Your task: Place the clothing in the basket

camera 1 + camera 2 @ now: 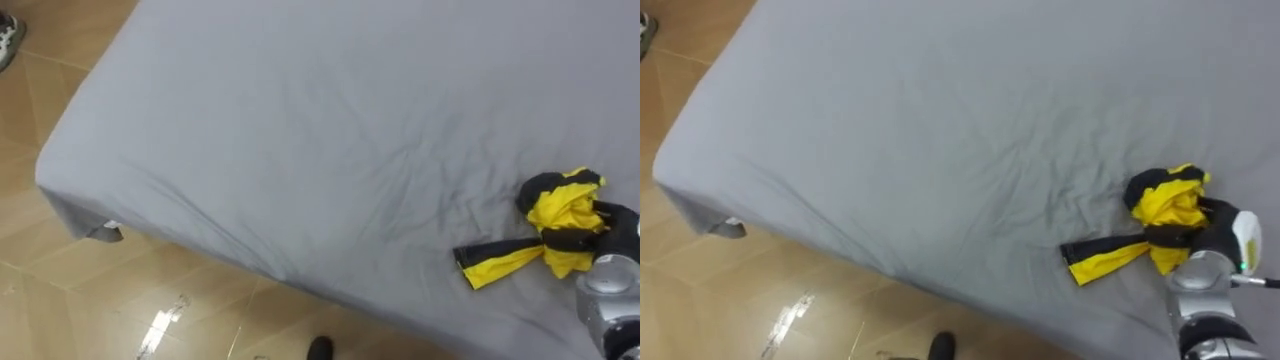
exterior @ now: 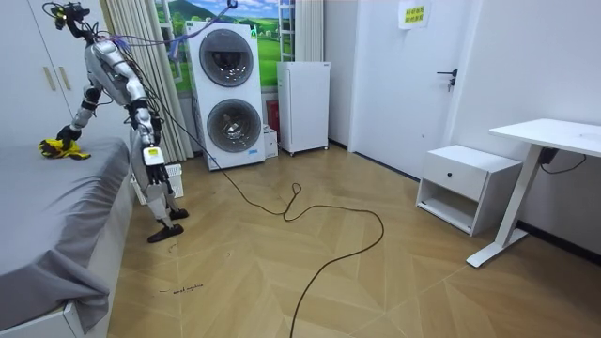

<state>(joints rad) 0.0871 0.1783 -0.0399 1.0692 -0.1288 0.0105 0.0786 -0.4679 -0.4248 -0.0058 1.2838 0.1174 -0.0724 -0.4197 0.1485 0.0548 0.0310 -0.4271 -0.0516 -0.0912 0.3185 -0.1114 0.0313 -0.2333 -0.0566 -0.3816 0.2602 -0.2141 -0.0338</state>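
Grey bed sheet (image 1: 300, 120) lies rumpled under the yellow-and-black garment (image 1: 560, 208), close to my side of the bed; my right hand (image 1: 612, 232) has its fingers curled round the bunched cloth. I'd lift straight up and slowly, so the trailing strip clears the sheet without snagging

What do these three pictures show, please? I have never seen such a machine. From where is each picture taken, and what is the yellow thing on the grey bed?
This is a humanoid robot doing housework. The room view comes from a camera standing in the room: the robot stands beside the bed and bends over it. The two eye views come from a camera on its head, looking down at the bed. On the bed lies one yellow and black cloth. The robot's right hand is on the cloth, with its fingers curled into it. The cloth is not yet lifted.
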